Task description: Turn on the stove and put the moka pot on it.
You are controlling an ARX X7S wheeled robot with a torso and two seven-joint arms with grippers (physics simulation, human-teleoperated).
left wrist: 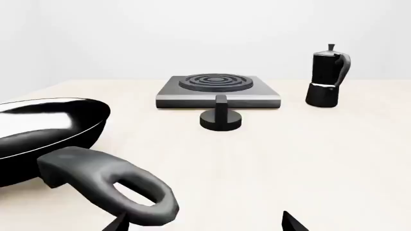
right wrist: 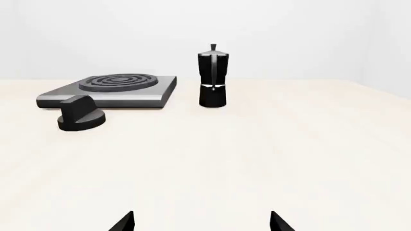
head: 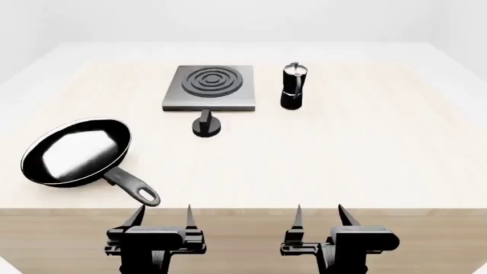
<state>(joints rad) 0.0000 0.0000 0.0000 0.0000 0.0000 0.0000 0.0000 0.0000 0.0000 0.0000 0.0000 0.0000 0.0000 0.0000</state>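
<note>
The grey stove [head: 211, 87] with its ring burner sits at the table's far middle; its round black knob [head: 206, 125] stands just in front of it. The moka pot [head: 293, 86] stands upright right of the stove, handle to the right. All three show in the left wrist view: stove [left wrist: 218, 90], knob [left wrist: 221, 117], pot [left wrist: 328, 77]; and in the right wrist view: stove [right wrist: 109, 90], knob [right wrist: 80, 117], pot [right wrist: 212, 77]. My left gripper [head: 163, 216] and right gripper [head: 319, 214] are open and empty at the table's near edge, far from them.
A black frying pan [head: 76, 151] lies at the near left, its handle [head: 134, 187] pointing toward my left gripper; the handle [left wrist: 109, 185] is close to the left fingertips in the left wrist view. The light wooden table [head: 365, 154] spreads to the right.
</note>
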